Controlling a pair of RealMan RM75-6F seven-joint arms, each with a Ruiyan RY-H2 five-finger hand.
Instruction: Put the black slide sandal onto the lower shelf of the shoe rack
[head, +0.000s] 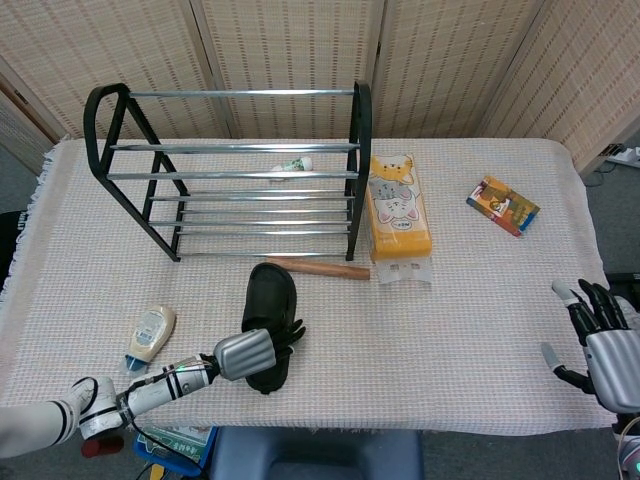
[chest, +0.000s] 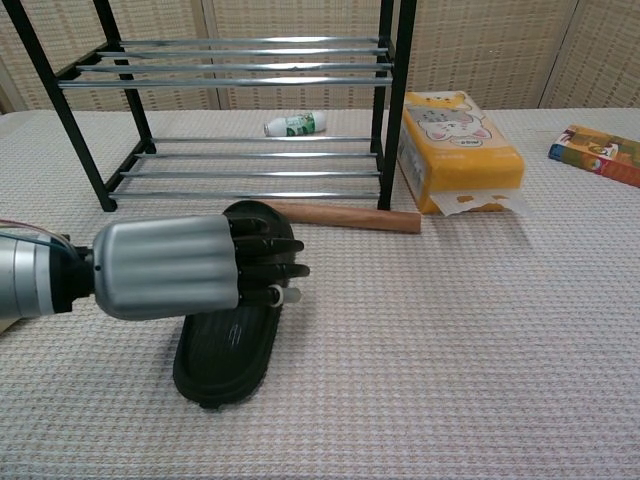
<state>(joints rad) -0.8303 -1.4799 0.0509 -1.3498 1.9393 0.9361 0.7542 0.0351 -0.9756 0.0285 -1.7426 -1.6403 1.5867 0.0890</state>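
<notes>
Lying flat on the worktop (head: 480, 310), the sandal (head: 268, 325) is found just in front of the rack (head: 225, 170), toe toward twelve o'clock and heel toward six, with the left hand (head: 248, 352) laid across its middle from about eight o'clock. The fingers (chest: 268, 262) are seen stretched nearly straight across the sandal in the chest view; whether they are truly clamped on it or only resting there cannot be told, since the underside of the grasp is hidden. The right hand (head: 598, 338) is held off at the worktop's four o'clock corner, its fingers spread apart on nothing. A slip is judged the main risk: the sandal looks like smooth, flexible moulded rubber, and a shallow hold on the strap could let it droop or twist when lifted. The lower shelf is made only of thin, glossy metal bars with gaps between them, so a tilted sandal could be caught on a bar or dropped through. A wooden rod (head: 318, 268), round and free to roll, lies right between sandal and rack and could be knocked. The woven, ribbed cloth could drag at the sole if the sandal is pushed rather than lifted.
</notes>
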